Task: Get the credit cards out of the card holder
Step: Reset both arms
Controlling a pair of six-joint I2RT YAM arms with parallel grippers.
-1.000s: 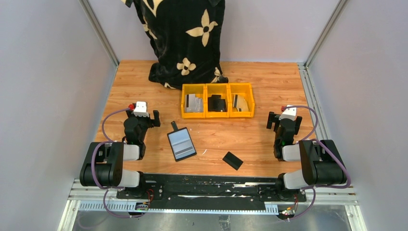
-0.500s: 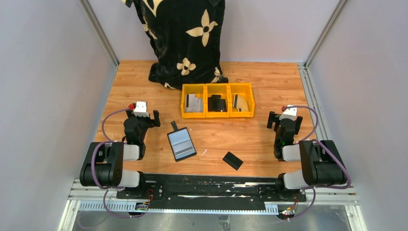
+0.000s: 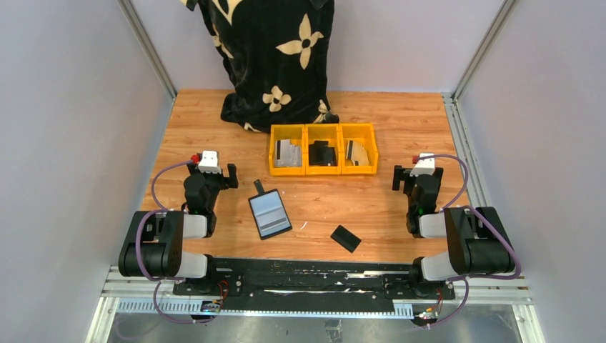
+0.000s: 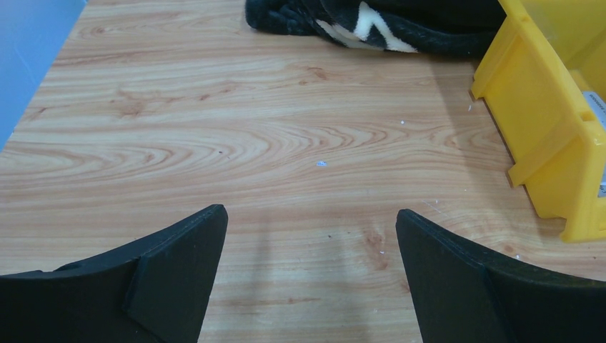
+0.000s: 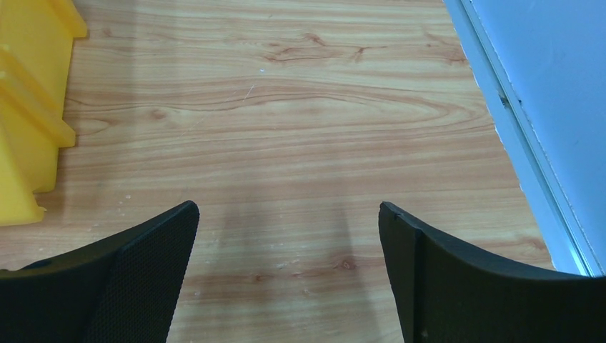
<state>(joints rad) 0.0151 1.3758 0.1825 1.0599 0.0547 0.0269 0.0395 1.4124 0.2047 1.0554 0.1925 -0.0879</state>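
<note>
Wood-grain tabletop (image 3: 400, 121); pale grey walls (image 3: 71, 107) three sides; black floral cloth (image 3: 264, 64) at back.

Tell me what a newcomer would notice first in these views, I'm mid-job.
The big black plush cloth with cream flowers draped at the far edge of the wooden table stands out first, then the row of three yellow plastic bins just in front of it. Towards the near edge, the flat black folding card holder lies open, grey-blue inside up, left of centre, with a small plain black slab to its right.

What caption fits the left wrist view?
Open left gripper above wooden table, yellow plastic bin right, black patterned cloth beyond.
</note>
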